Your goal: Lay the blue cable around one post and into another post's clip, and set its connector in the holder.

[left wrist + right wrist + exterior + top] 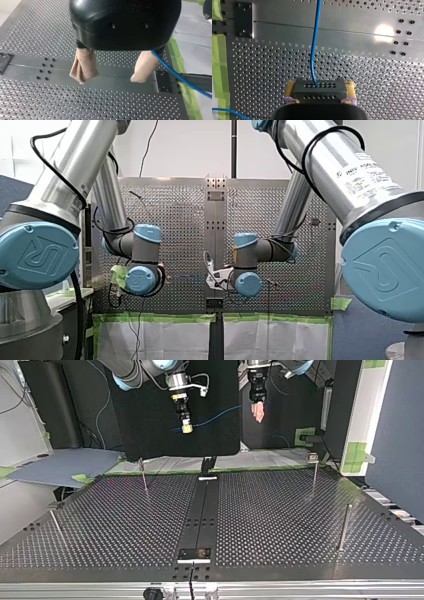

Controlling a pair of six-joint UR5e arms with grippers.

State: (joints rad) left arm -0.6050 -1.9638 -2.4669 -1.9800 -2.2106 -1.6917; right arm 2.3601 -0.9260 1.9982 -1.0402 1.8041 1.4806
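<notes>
In the right wrist view my right gripper (320, 96) is shut on a black perforated connector (319, 89), gripped between its yellow pads (291, 88). The blue cable (314, 47) rises from the connector's face and runs ahead over the table. In the top view my right gripper (186, 426) hangs high above the far edge, and the cable (220, 414) stretches toward my left gripper (258, 413). My left gripper (110, 76) is open, with nothing between its beige pads (83, 66). The cable (178, 76) passes just outside one pad.
Thin posts stand on the perforated table (280, 525): one (144, 477) at the top view's far left, one with a clip (313, 467) at the far right, one (343, 527) at the near right, one (56, 527) at the near left. A black plate (195, 554) sits on the centre strip near the front edge.
</notes>
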